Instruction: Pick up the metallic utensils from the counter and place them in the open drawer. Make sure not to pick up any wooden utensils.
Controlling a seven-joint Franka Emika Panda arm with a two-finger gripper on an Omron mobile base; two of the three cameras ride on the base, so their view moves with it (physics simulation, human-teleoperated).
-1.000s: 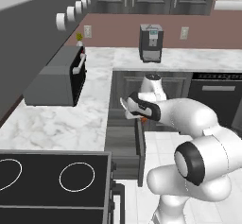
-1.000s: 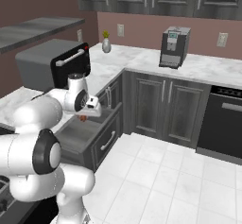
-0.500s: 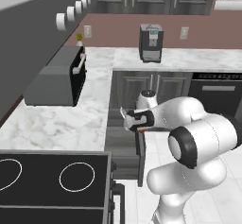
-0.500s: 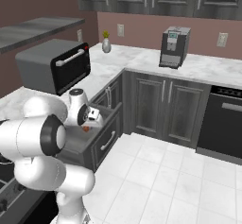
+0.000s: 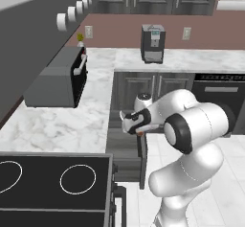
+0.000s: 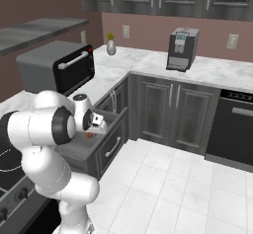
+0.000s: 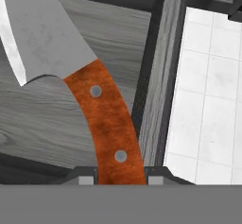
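knife [image 7: 101, 109]: one, with a silver blade, an orange-brown handle and two rivets, held by the handle's end between the two fingertips [image 7: 86, 176] of the gripper [image 7: 120, 176], which is closed on it. in the hand view its long axis runs away from the gripper, the handle curving and the blade pointing out over the grey wood-grain floor of the one open drawer [image 7: 56, 124]; the blade does not clearly touch that floor. the drawer's front wall stands just beside the handle, with white floor tiles [image 7: 208, 100] beyond it. from the base views the gripper [image 5: 131, 124] sits low over the drawer [image 5: 125, 149], the orange handle showing as a small spot under the hand [image 6: 97, 123]. the arm is folded tight: elbow bent back toward the base, forearm running level toward the drawer [image 6: 106, 134], wrist turned down and in. the drawer projects from the cabinets below the counter [image 5: 72, 120], which carries one microwave [image 5: 60, 77], one coffee machine [image 5: 153, 43] and one small vase [image 6: 111, 46].
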